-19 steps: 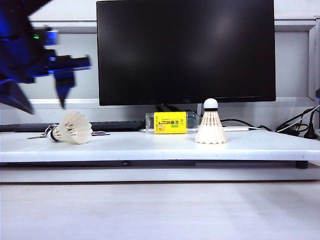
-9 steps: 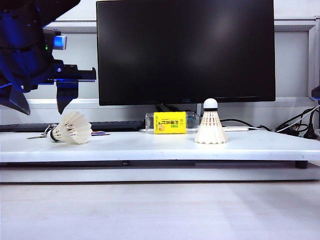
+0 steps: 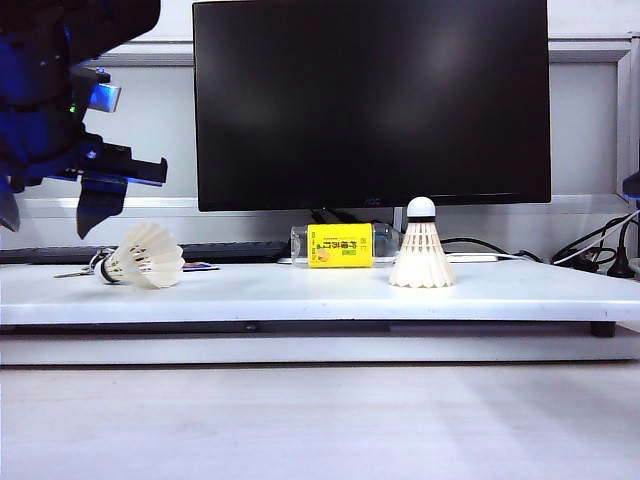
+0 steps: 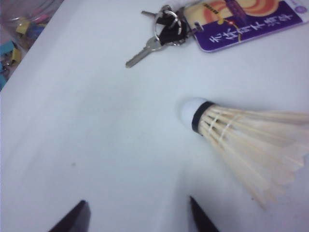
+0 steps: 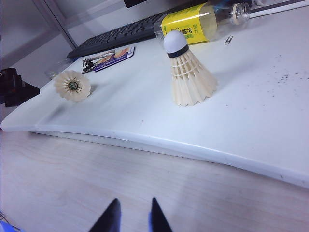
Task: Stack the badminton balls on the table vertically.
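Exterior view: long white flat table [image 3: 300, 290] with a thin edge, smooth and matte. Two feather shuttlecocks on it, well apart. Lying shuttlecock [image 3: 146, 256] on its side at the left, flared cream skirt open toward the right. Standing shuttlecock [image 3: 421, 246] upright right of centre, skirt down, rounded white cork tip with a black band on top. Behind, one glossy black monitor [image 3: 371, 100], one clear plastic bottle [image 3: 342, 245] with a yellow label lying on its side, one dark keyboard [image 3: 225, 250]. Left hand [image 3: 55, 212], dark and angular with blue light, hanging above and left of the lying shuttlecock, apart from it, fingers spread and empty.

Left wrist view: two dark fingertips [image 4: 72, 222] of the left hand wide apart, gripping nothing. Lying shuttlecock [image 4: 241, 142] just beyond them on the bare white table [image 4: 96, 121], ribbed quills fanning from the banded cork. One bunch of metal keys [image 4: 157, 36] on a ring, with one purple printed tag [image 4: 246, 19].

Right wrist view: right hand [image 5: 131, 220] low over a pale wood-grain surface [image 5: 159, 193] in front of the table [image 5: 251, 121], two dark fingers close together with a narrow gap, nothing between them. Standing shuttlecock [image 5: 188, 72] upright near the bottle [image 5: 200, 21]; lying shuttlecock [image 5: 72, 85] far left, round skirt opening facing the camera.
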